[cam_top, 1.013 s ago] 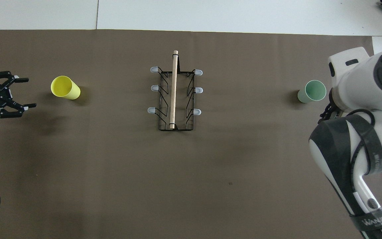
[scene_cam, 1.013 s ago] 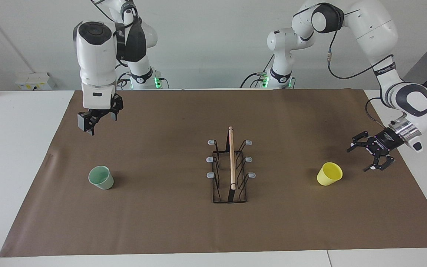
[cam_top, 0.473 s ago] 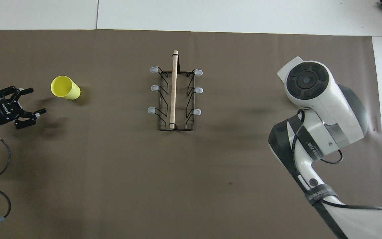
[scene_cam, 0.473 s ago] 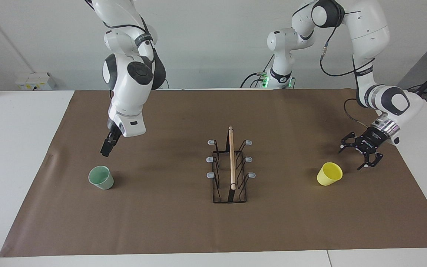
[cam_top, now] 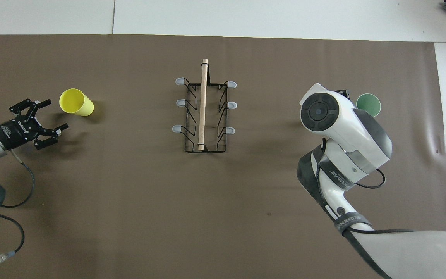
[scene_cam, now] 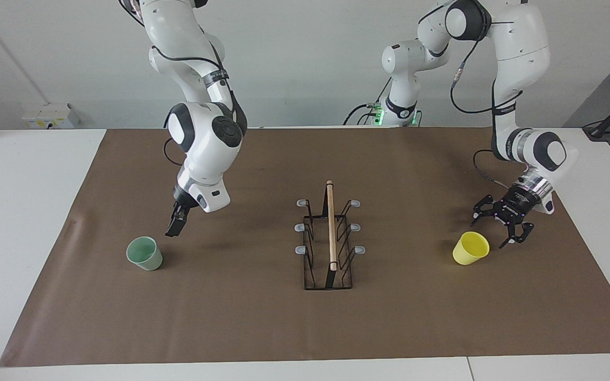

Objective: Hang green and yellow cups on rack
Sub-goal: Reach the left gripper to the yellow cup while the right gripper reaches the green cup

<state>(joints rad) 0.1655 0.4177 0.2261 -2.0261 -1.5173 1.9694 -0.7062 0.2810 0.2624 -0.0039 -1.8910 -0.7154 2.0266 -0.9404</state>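
Standing upright on the brown mat (scene_cam: 262, 328), a mint green cup (scene_cam: 144, 253) and a yellow cup (scene_cam: 471, 248) flank the black wire rack (scene_cam: 329, 238). The left gripper (scene_cam: 502, 225), jaws spread wide and empty, hangs just beside the yellow cup. The right gripper (scene_cam: 173, 224), also open, hovers near the green one.

Rack (scene_cam: 329, 241) seen mid-mat on brown paper mat (scene_cam: 262, 328), wooden rod along top, grey-tipped pegs at both sides. Green cup (scene_cam: 144, 253) stood upright toward right arm's end; right gripper (scene_cam: 173, 226) held in air just beside it, apart. Yellow cup (scene_cam: 470, 248) stood upright toward left arm's end; left gripper (scene_cam: 501, 226) spread wide just beside it, nothing held.
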